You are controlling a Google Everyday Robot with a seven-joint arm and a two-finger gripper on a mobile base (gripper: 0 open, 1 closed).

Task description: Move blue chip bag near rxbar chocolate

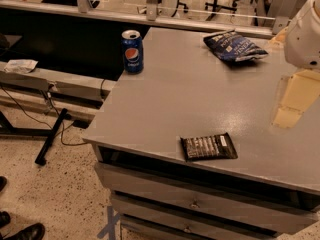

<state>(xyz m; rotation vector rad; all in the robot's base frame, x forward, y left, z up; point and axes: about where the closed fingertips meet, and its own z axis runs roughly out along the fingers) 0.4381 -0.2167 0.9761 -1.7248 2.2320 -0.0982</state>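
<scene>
I see the blue chip bag point(234, 46) lying crinkled at the far right of the grey table top point(175, 94), close to the back edge, resting on the surface with nothing holding it. The rxbar chocolate point(208, 147) lies flat near the front edge, well apart from the bag (most of the top's depth lies between them). The gripper point(292, 103) hangs at the right side of my view, above the table, to the right of the bag and nearer to me, not touching it. It is spread wide open. The white arm housing point(306, 34) sits above it. A blue Pepsi can point(132, 51) stands upright at the far left corner. Drawers point(200, 201) run below the front edge, and dark shoes point(22, 231) show on the speckled floor at lower left.
</scene>
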